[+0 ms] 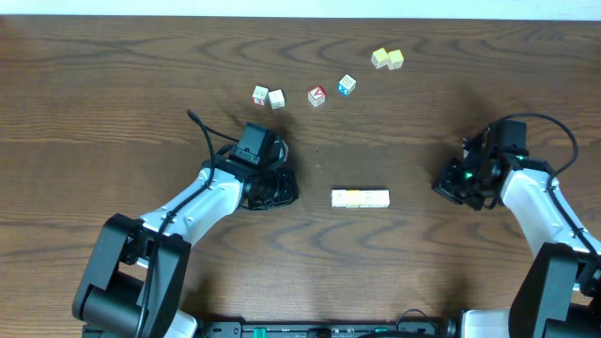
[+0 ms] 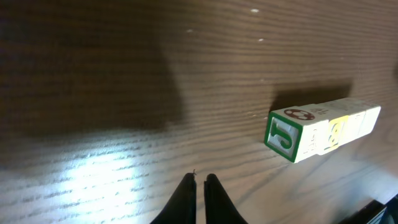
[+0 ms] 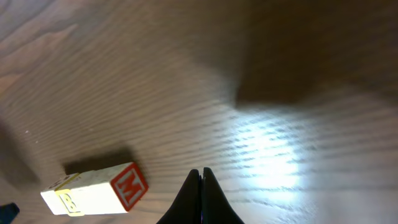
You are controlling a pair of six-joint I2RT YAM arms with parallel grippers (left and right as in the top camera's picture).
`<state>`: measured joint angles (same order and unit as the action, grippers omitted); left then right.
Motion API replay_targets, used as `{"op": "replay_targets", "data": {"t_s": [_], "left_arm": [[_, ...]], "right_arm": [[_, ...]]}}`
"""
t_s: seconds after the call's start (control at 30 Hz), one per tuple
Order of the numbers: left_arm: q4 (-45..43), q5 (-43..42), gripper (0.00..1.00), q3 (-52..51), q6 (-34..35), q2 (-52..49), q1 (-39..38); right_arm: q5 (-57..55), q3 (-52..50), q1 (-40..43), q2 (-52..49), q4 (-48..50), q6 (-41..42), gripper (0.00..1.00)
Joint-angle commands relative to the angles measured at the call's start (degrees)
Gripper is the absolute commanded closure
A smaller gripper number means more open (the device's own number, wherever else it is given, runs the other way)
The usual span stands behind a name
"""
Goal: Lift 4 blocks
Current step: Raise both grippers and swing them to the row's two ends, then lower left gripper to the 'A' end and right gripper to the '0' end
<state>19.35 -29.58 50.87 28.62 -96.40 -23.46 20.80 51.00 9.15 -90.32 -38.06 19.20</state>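
Note:
The four blocks (image 1: 360, 198) lie end to end in one short row on the table's middle, whitish on top with one yellowish cube. In the left wrist view the row of blocks (image 2: 320, 129) shows a green J end face, to the right of and beyond my left gripper (image 2: 199, 178), which is shut and holds nothing. In the right wrist view the same row of blocks (image 3: 93, 190) shows a red M end face, to the left of my shut, empty right gripper (image 3: 200, 171). From overhead, the left gripper (image 1: 287, 188) and right gripper (image 1: 441, 183) flank the row, both apart from it.
Loose cubes lie toward the back of the wooden table (image 1: 113, 84): two whitish ones (image 1: 268, 97), a red-faced one (image 1: 316, 96), a blue-faced one (image 1: 346, 84) and a yellow-green pair (image 1: 387, 59).

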Motion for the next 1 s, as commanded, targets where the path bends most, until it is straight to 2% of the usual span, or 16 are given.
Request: {"op": "replay_targets", "data": {"t_s": [0.0,0.27,0.37,0.4,0.47,0.5,0.67,0.97], "left_arm": [[-0.6,0.7,0.93,0.0,0.0,-0.2,-0.2],[-1.2,0.5,0.93,0.0,0.0,-0.2,-0.6],[-3.3,0.5,0.93,0.0,0.0,-0.4,-1.7],[-3.8,0.5,0.92,0.0,0.0,-0.6,-2.1],[-4.9,0.5,0.93,0.0,0.0,-1.0,-3.0],[-5.3,0.5,0.93,0.0,0.0,-1.4,-3.4],[-5.9,0.7,0.93,0.0,0.4,-3.7,-4.2],[-8.8,0.3,0.93,0.0,2.1,-5.1,-4.2]], "right_arm": [[1.1,-0.2,-2.4,0.6,0.8,-1.6,0.99],[1.0,-0.4,-4.5,0.6,1.3,5.6,0.99],[-1.6,-0.5,-6.4,0.6,1.3,5.4,0.75],[-1.8,-0.5,-7.0,0.6,1.3,5.4,0.75],[-1.9,-0.5,-8.5,0.6,1.6,5.3,0.87],[-1.9,-0.5,-9.2,0.6,1.9,4.6,0.99],[-6.7,-0.6,-11.6,0.6,2.3,3.0,0.99],[-4.7,-1.6,-11.6,0.4,2.2,-1.4,0.99]]}}
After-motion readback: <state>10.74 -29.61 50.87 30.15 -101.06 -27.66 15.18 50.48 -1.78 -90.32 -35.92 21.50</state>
